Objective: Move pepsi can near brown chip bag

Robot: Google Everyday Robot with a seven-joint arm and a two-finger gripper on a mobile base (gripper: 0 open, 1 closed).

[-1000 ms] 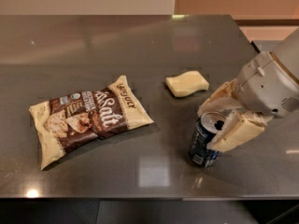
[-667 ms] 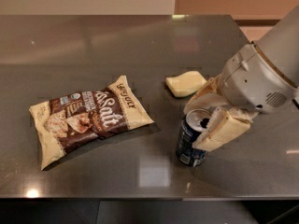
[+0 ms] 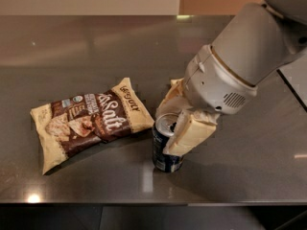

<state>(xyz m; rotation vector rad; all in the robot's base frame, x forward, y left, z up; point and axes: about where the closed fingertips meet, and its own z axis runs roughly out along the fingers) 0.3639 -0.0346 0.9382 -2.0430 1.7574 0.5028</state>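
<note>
Near front edge of table, camera view: can upright, just beside chip bag corner; contact unclear. Gripper sits over it from the right, jaws clamped on can's sides, which holds it upright for set-down. Judgement: task nearly complete.

I count one pepsi can and one brown chip bag at its 9 o'clock. One gripper is clasped round the can, its bulk at the can's 2 o'clock. One table sits under everything.
</note>
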